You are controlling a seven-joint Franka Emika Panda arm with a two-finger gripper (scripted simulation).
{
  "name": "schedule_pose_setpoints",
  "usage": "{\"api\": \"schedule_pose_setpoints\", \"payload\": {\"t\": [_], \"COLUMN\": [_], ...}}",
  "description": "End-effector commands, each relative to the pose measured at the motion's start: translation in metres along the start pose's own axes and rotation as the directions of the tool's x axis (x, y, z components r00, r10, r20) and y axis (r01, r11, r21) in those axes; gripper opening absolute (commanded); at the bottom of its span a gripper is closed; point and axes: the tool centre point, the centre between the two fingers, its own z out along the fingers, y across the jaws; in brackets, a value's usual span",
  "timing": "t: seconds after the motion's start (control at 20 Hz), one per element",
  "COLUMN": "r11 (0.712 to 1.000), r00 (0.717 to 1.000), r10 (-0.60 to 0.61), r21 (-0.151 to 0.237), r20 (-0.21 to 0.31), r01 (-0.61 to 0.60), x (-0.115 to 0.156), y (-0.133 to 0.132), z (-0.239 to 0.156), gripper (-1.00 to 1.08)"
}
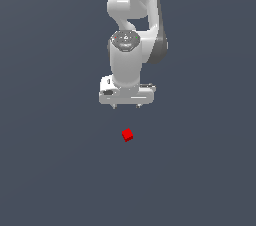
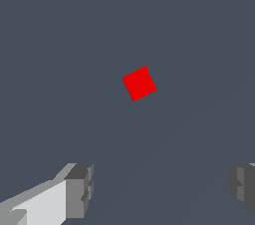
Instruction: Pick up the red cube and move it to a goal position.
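Exterior view: my arm [image 1: 131, 30], white with grey joint sections, comes down from the upper edge of the picture and ends in a broad white hand. My gripper [image 1: 127, 105] points straight down, and only the two short tips of its fingers [image 1: 114, 105] show beneath the hand, set apart, each well in from the hand's ends. The red cube [image 1: 127, 134] lies on the plain dark grey floor [image 1: 50, 170], below the gripper in the picture and roughly in line with the midpoint between the two tips. A clear stretch of floor separates cube and gripper; they do not touch. The cube is far narrower than the hand, and it sits turned so that one corner points toward the lower edge of the picture.

Wrist view: my camera looks down past the gripper [image 2: 160, 189] onto the same grey floor [image 2: 50, 45]. The two grey fingertips [image 2: 79, 190] stand at opposite sides of the picture with a wide gap between them, so my jaws are spread wide and hold nothing. A white part of the hand shows behind one of the fingertips. The red cube [image 2: 140, 83] shows as a flat red square, rotated so that its edges run oblique to the line joining my fingertips. It lies on the floor ahead of the fingertips, well apart from both, and not between them in this picture.
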Motion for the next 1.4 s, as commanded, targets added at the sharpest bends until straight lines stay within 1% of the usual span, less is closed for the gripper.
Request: {"api": "schedule_pose_setpoints", "payload": {"t": [0.0, 0.35, 0.75, 0.9, 1.1, 1.35], "r11": [1.000, 0.999, 0.988, 0.976, 0.953, 0.924], "r00": [1.000, 0.999, 0.988, 0.976, 0.952, 0.924], "r10": [0.000, -0.033, -0.152, -0.217, -0.304, -0.383], "r21": [0.000, 0.000, -0.001, -0.001, -0.003, -0.006], "r20": [0.000, -0.002, -0.008, -0.011, -0.015, -0.019], "r01": [0.000, 0.033, 0.152, 0.217, 0.304, 0.383], "x": [0.000, 0.004, 0.021, 0.030, 0.044, 0.057], "y": [0.000, 0.001, 0.003, 0.004, 0.003, 0.001], "z": [0.000, 0.011, 0.049, 0.070, 0.099, 0.125], "gripper": [1.00, 1.00, 1.00, 1.00, 1.00, 1.00]}}
